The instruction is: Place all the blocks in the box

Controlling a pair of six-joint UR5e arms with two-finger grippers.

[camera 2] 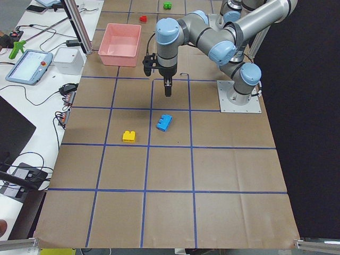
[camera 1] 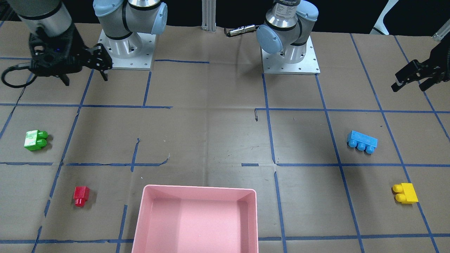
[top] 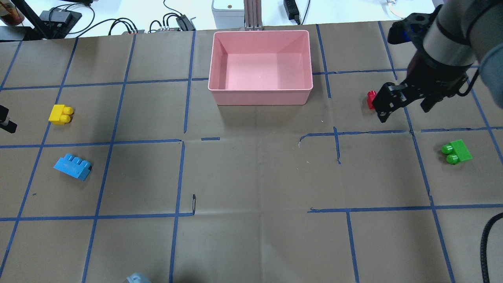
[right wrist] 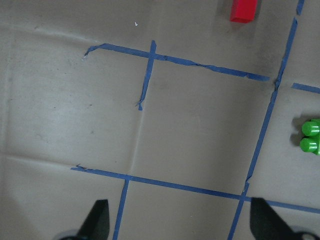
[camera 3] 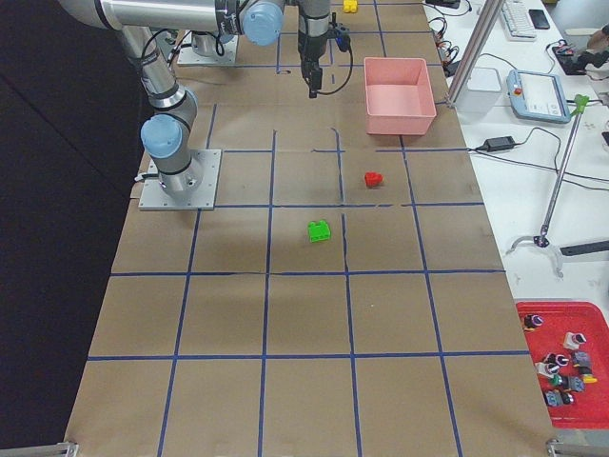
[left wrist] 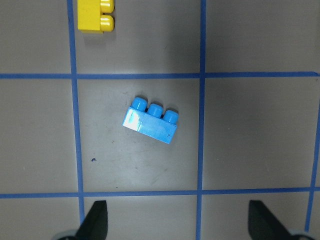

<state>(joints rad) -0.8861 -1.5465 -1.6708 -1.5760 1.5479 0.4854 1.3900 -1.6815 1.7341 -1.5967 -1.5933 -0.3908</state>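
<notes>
The light-blue three-stud plastic brick point(camera 1: 362, 141) lies on its side on the robot's left half of the surface. Its long axis is slanted across the tape grid and its studs point away from the robot. Farther out, the yellow two-stud plastic brick point(camera 1: 406, 193) aims its studs toward the middle. On the right half, the green two-stud plastic brick point(camera 1: 35, 140) does likewise, while the small red one-stud plastic brick point(camera 1: 81, 195) points its stud away from the robot. All four lie outside the shallow pink plastic box point(camera 1: 198, 188), which sits midway along the far edge.

The left claw point(camera 1: 407, 86) hangs released above the surface near the blue brick. The right claw point(camera 1: 86, 80) is released too, and partly hides the red brick in the overhead view.

The surface point(camera 1: 211, 133) is brown paper gridded with blue tape point(camera 1: 327, 110). A white bench point(top: 346, 11) with cables point(top: 118, 23) runs behind the box.
</notes>
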